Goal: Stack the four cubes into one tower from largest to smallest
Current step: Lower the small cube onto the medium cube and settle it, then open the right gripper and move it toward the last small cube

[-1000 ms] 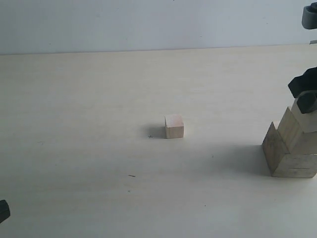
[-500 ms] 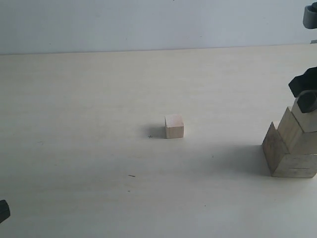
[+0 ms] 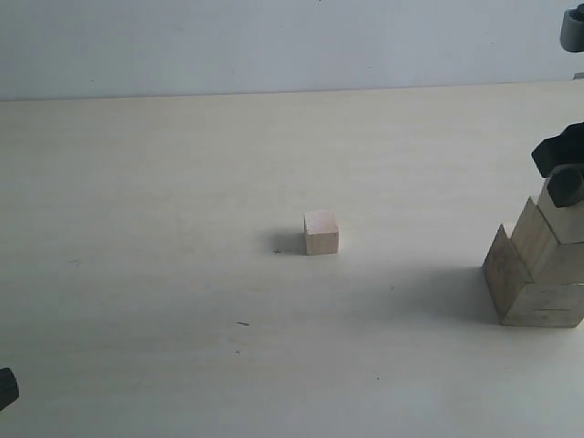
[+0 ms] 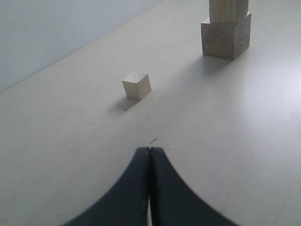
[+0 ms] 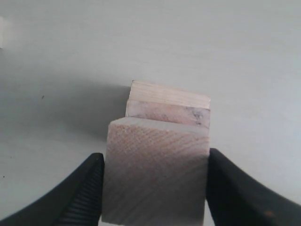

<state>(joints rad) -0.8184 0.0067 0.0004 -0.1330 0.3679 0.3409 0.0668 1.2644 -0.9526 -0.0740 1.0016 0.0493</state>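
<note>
The smallest cube (image 3: pixel 320 233) sits alone mid-table, also seen in the left wrist view (image 4: pixel 137 85). At the right edge stands the tower (image 3: pixel 534 287): the largest cube at the bottom, a smaller one (image 3: pixel 538 239) on it, and a third cube (image 3: pixel 568 219) on top. My right gripper (image 3: pixel 561 178) comes down over that third cube. In the right wrist view its fingers (image 5: pixel 89 188) press both sides of this cube (image 5: pixel 157 183), with the lower cubes (image 5: pixel 169 101) showing beyond. My left gripper (image 4: pixel 149 149) is shut and empty, low at the near left, far from the cubes.
The pale table (image 3: pixel 164 182) runs back to a light wall (image 3: pixel 274 46). A few small dark specks (image 3: pixel 242 323) mark the surface. The tower (image 4: pixel 225 37) stands close to the exterior view's right border, partly cut off.
Almost nothing differs. The right gripper has stayed still at the tower's top; the small cube and the left gripper have not moved.
</note>
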